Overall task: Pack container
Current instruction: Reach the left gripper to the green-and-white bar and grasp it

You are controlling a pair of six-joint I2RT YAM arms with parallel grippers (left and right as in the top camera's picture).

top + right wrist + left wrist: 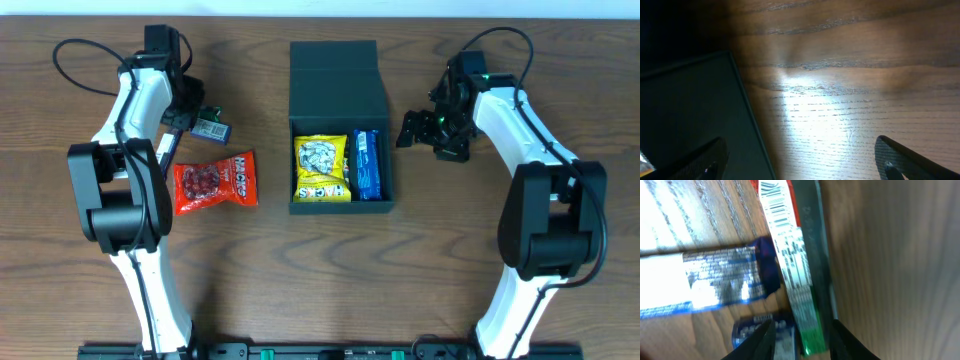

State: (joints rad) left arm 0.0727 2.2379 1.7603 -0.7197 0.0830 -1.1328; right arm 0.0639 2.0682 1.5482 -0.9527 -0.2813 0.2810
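resting just beside spread right jaws, container (338,80)

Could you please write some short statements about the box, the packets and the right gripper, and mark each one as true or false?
1. The lid of the box is open. True.
2. The red packet lies inside the box. False: it lies on the table, to the left of the box.
3. A yellow packet and a blue packet lie side by side in the box. True.
4. The right gripper holds a packet. False: it is open and empty, beside the box.
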